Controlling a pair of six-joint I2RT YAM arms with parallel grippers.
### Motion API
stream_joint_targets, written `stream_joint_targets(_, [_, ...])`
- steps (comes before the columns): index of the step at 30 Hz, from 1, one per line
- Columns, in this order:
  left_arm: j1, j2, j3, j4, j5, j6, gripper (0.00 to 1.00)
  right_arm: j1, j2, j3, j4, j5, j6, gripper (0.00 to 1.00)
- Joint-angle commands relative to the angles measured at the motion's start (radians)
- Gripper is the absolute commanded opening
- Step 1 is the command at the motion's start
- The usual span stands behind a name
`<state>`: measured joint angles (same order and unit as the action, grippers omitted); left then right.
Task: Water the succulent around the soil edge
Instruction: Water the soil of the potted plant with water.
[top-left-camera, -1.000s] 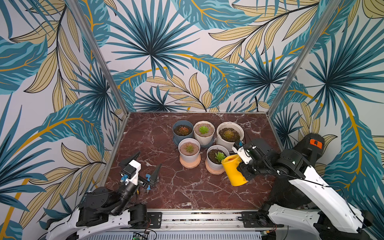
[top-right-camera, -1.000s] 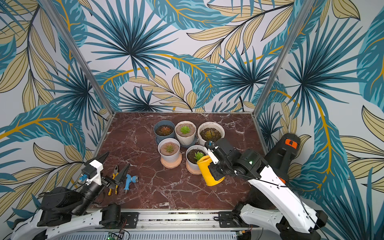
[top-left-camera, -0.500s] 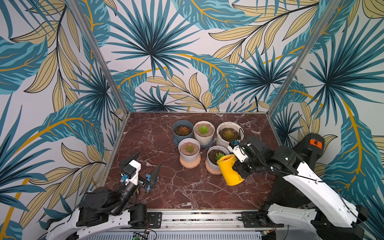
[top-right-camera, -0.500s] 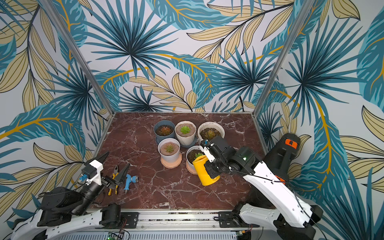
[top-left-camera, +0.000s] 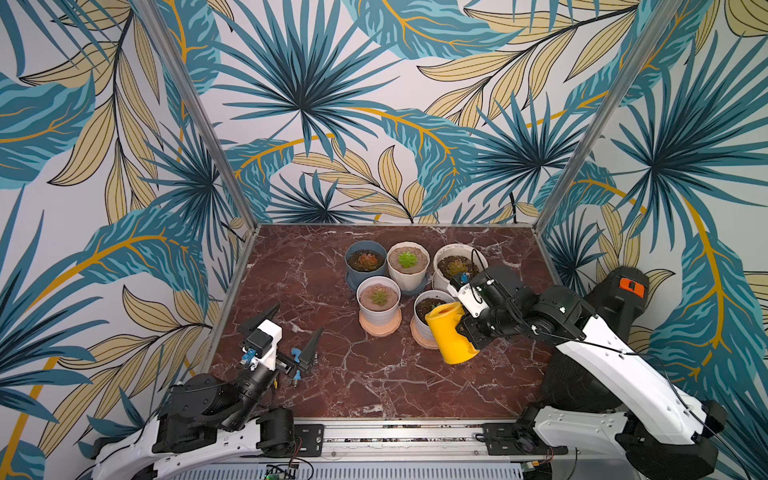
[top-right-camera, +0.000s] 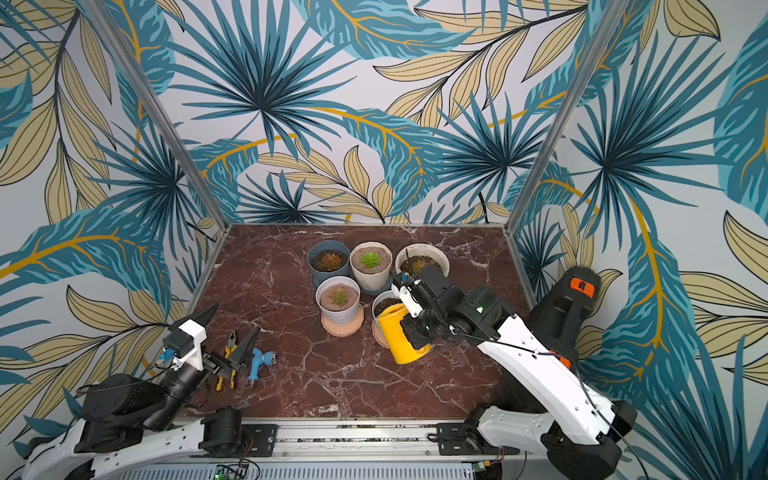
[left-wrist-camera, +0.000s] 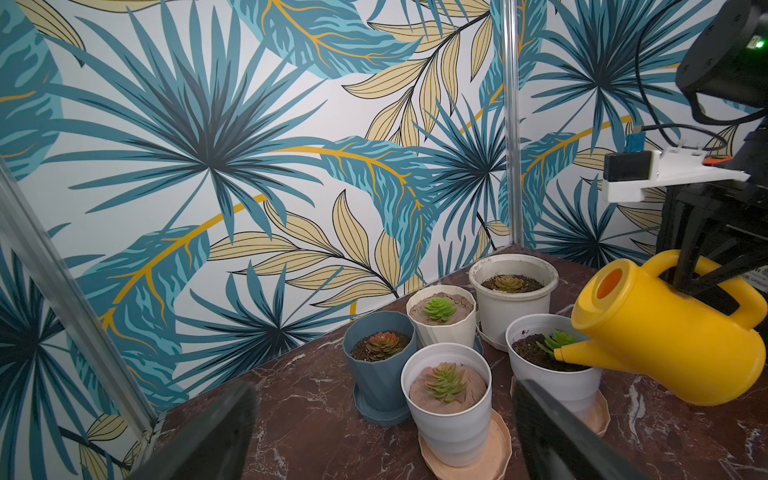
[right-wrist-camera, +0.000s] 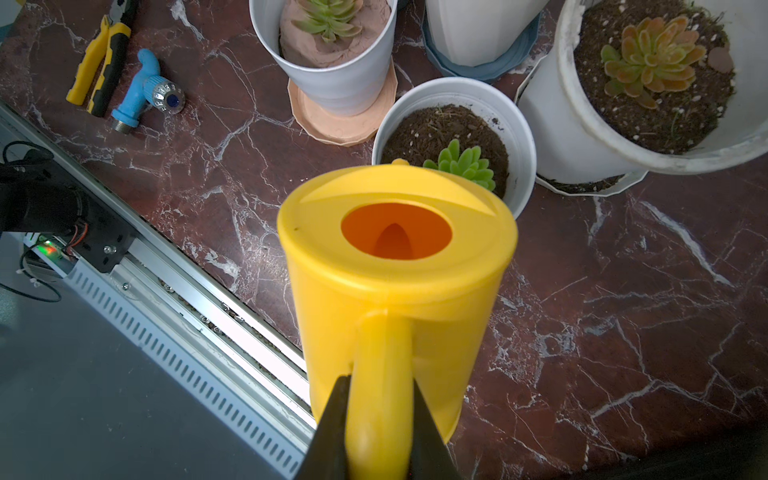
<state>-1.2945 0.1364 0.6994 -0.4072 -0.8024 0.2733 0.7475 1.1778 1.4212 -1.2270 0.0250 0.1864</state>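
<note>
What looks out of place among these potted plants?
Yellow-handled pliers and a blue plastic tap lie on the dark red marble tabletop, well apart from the pots. They are workshop items, odd in a plant-watering scene.

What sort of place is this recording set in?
Probably a staged robot test booth rather than a real garden: leaf-print wallpaper panels on metal posts enclose a marble-look tabletop, where potted succulents and a yellow watering can serve as props.

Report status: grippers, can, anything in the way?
Left gripper open, away from pots. Right gripper shut on can. Spout over soil in pot, beside succulent. Big pot close beside.
</note>
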Motion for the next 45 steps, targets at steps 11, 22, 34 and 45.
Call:
stream_joint_targets(11, [0.005, 0.005, -0.003, -0.002, 0.014, -0.006, 1.0, -0.002, -0.232, -0.144, 0.291, 0.059, 0.007, 0.0])
stream_joint_targets(22, [0.004, 0.014, -0.008, 0.006, 0.013, -0.004, 1.0, -0.002, -0.667, -0.504, 0.778, 0.227, -0.043, 0.0])
stream_joint_targets(34, [0.004, 0.014, -0.002, -0.005, 0.026, -0.016, 1.0, -0.087, -0.171, -0.136, 0.386, 0.228, -0.187, 0.0])
stream_joint_targets(45, [0.004, 0.003, 0.013, -0.03, 0.034, -0.029, 1.0, -0.232, -0.01, 0.018, 0.267, 0.125, -0.198, 0.0])
